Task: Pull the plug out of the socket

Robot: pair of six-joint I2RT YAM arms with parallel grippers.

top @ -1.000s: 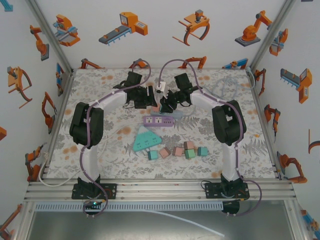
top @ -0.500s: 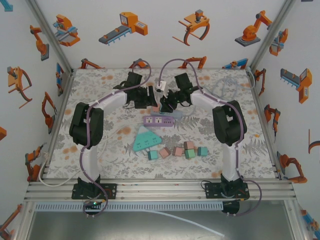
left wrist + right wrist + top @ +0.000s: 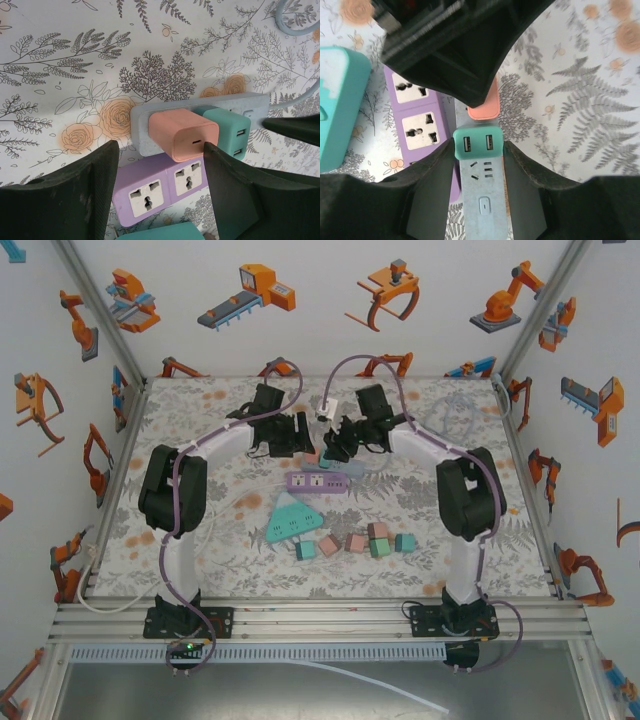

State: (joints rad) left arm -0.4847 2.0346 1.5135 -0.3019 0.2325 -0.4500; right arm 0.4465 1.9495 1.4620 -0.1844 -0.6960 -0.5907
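Observation:
A grey-blue power strip [image 3: 482, 200] lies on the floral table with a salmon plug [image 3: 182, 135] and a teal plug [image 3: 477, 142] seated in it side by side. My right gripper [image 3: 478, 150] reaches over the strip, its fingers raised clear of the teal plug [image 3: 225, 130]. My left gripper [image 3: 160, 172] is open just short of the salmon plug [image 3: 483, 107], its fingers [image 3: 90, 190] spread wider than the plug and touching nothing. Both grippers meet over the strip [image 3: 350, 468] at the table's middle back.
A purple two-outlet socket block [image 3: 155, 187] lies against the strip's side [image 3: 318, 482]. A teal housing [image 3: 290, 520] and several pastel blocks [image 3: 350, 542] sit nearer the front. The strip's pale cable [image 3: 300, 20] loops off to the back right.
My right arm's elbow has swung out to the right and its jaws have risen clear of the teal plug. The left arm has stayed still.

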